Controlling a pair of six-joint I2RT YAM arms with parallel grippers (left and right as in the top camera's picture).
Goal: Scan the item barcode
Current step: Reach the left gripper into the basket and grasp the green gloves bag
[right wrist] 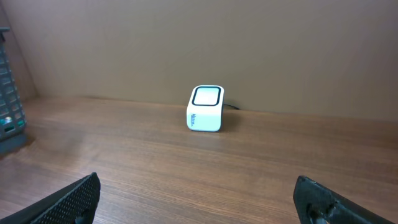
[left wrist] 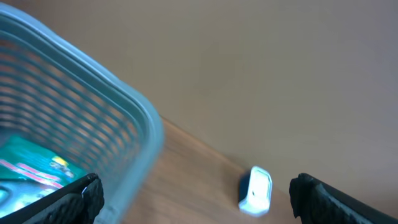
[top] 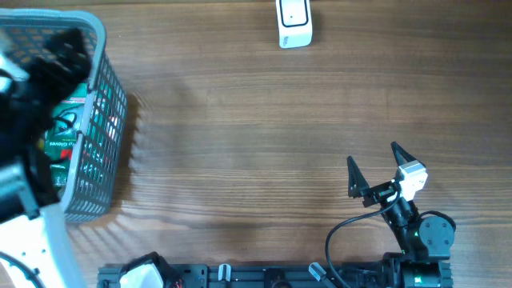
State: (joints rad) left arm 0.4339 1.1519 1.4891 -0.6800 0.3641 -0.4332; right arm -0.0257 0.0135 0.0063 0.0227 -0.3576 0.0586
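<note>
Hovering over the basket [top: 102,120] with my left pincer [left wrist: 193,196] spread wide and empty, I judge I am placed here to reach down for the green packet [left wrist: 31,165], which lies flat on the basket's floor, partly hidden under my arm. Its printed face looks up. The lettering seems to run parallel to the basket wall that faces the scanner [right wrist: 205,109], so I take that as its long axis, though its ends and barcode are hidden. My right pincer [top: 372,156], also apart and holding nothing, sits well away from the basket. It faces the scanner, which stands far from the basket at the back of the table [top: 240,120].
</note>
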